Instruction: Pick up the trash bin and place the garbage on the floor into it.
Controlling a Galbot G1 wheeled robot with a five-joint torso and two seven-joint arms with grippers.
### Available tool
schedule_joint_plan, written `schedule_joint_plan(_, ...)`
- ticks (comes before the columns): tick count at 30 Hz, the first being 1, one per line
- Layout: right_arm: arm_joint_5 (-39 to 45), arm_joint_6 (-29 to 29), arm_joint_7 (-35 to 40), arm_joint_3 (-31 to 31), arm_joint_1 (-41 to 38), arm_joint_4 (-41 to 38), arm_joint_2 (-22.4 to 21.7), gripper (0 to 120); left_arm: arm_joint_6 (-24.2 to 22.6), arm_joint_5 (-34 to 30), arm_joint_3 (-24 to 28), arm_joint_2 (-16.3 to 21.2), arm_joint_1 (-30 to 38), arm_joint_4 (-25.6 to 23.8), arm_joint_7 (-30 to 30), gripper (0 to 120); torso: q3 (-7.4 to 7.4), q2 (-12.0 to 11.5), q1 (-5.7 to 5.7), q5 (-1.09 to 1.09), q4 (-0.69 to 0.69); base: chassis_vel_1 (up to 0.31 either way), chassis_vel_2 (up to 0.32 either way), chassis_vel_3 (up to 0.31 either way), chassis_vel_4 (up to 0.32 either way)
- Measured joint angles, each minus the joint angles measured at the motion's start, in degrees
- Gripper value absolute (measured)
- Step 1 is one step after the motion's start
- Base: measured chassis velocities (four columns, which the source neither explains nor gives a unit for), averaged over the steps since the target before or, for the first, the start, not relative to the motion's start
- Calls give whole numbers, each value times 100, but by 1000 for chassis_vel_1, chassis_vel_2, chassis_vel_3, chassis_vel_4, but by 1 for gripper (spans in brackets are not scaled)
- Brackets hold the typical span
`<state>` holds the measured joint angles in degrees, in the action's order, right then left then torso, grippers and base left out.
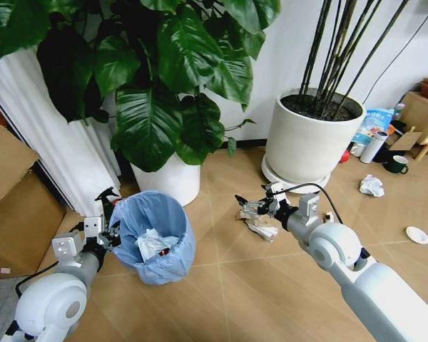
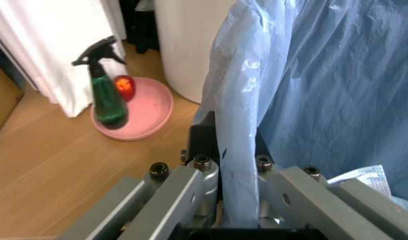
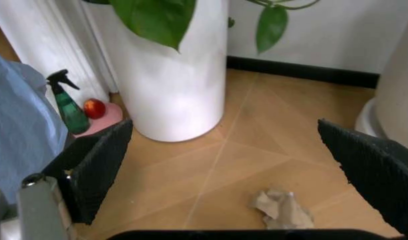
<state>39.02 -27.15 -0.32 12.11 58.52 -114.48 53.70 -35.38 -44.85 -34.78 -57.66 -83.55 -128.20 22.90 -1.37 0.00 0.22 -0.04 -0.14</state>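
Note:
The trash bin point(image 1: 157, 235), lined with a crinkly light blue bag point(image 2: 311, 90), is at the lower left beside a white plant pot. My left gripper point(image 1: 111, 229) point(image 2: 232, 142) is shut on its rim, pinching the bag's edge. White paper and a red scrap lie inside the bin. My right gripper point(image 1: 245, 207) point(image 3: 224, 130) is open well above a crumpled paper wad point(image 1: 262, 229) point(image 3: 281, 210) on the herringbone floor point(image 1: 271, 299). Another paper wad point(image 1: 372, 186) and a small white disc point(image 1: 416, 234) lie farther right.
Two big white plant pots point(image 1: 167, 178) point(image 1: 308, 139) stand behind. A green spray bottle point(image 2: 108, 102) and a red fruit sit on a pink saucer point(image 2: 147, 112) by the white curtain. A dark mug point(image 1: 397, 165), a white bottle point(image 1: 374, 147) and cardboard boxes point(image 1: 18, 206) line the edges.

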Motion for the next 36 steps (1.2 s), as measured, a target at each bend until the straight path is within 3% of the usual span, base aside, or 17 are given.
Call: schedule_joint_plan(36,-437,223,-250,296,534,-57,43,100,7,50,9,-22,-114,-174,8,0,0,-1,0,2,1,-137,-137,136,142)
